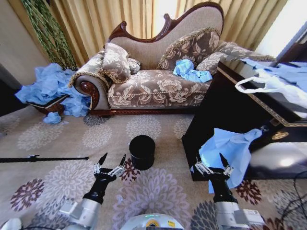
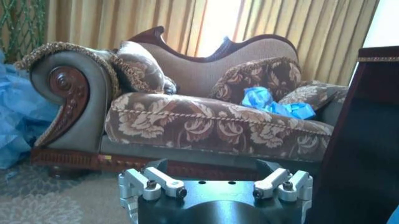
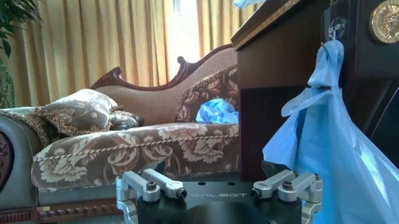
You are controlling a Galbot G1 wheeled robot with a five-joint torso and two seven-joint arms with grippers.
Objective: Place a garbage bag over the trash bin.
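Note:
The trash bin [image 1: 142, 152], small, black and cylindrical, stands upright on the patterned carpet between my two arms. My left gripper [image 1: 113, 157] is open just left of the bin, apart from it and holding nothing. My right gripper [image 1: 210, 161] is open to the bin's right, close beside a flat blue bag [image 1: 230, 149] that hangs from the dark cabinet. The garbage bag [image 1: 190, 71], crinkly and light blue, lies on the sofa seat near the right cushions. It also shows as the garbage bag [image 2: 269, 103] on the seat and the garbage bag [image 3: 216, 111] past the cabinet's edge.
The ornate sofa [image 1: 153, 86] spans the back. The dark cabinet [image 1: 225, 108] fills the right side, with a white loop-handled bag [image 1: 273, 85] on top. A heap of blue bags [image 1: 50, 86] lies at the back left. A black pole [image 1: 43, 158] lies on the floor at left.

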